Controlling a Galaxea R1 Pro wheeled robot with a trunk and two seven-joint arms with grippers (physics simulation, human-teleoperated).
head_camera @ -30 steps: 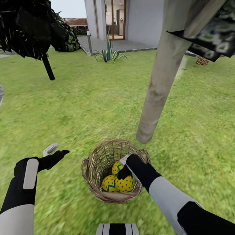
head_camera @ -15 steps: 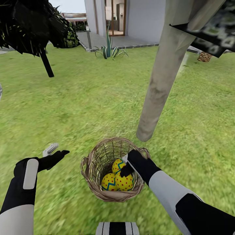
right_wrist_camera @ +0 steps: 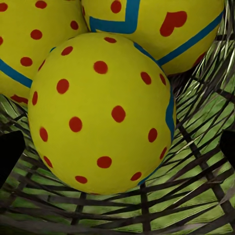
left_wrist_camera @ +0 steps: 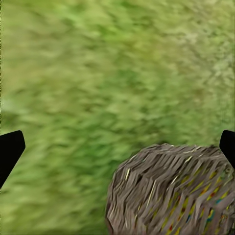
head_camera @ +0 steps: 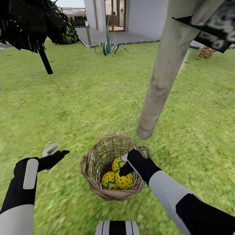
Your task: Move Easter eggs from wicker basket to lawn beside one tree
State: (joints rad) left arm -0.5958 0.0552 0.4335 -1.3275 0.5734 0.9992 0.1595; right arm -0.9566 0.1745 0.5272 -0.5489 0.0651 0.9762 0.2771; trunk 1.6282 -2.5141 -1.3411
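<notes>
The wicker basket (head_camera: pixel 89 169) sits on the lawn (head_camera: pixel 81 98) just before the foot of the pale-trunked tree (head_camera: pixel 160 81). Three yellow Easter eggs lie in it: one at the left (head_camera: pixel 108 181), one at the right (head_camera: pixel 125 181), one behind (head_camera: pixel 117 162). My right gripper (head_camera: pixel 125 167) reaches down into the basket, open. In the right wrist view (right_wrist_camera: pixel 117 149) its dark fingertips (right_wrist_camera: pixel 10 152) stand wide on either side of a red-dotted egg (right_wrist_camera: pixel 100 112), apart from it. My left gripper (head_camera: pixel 54 151) hovers open over grass left of the basket (left_wrist_camera: pixel 171 193).
A thin black-trunked dark tree (head_camera: pixel 44 60) stands at the far left. An agave plant (head_camera: pixel 109 47) and the house patio (head_camera: pixel 107 36) lie beyond the lawn. Dark blocky leaves (head_camera: pixel 212 26) hang at the upper right, with a small brown woven object (head_camera: pixel 207 52) behind.
The whole view has shifted slightly, so the camera moved. My right gripper has settled a little closer over the eggs in the basket. The left arm holds its place.
</notes>
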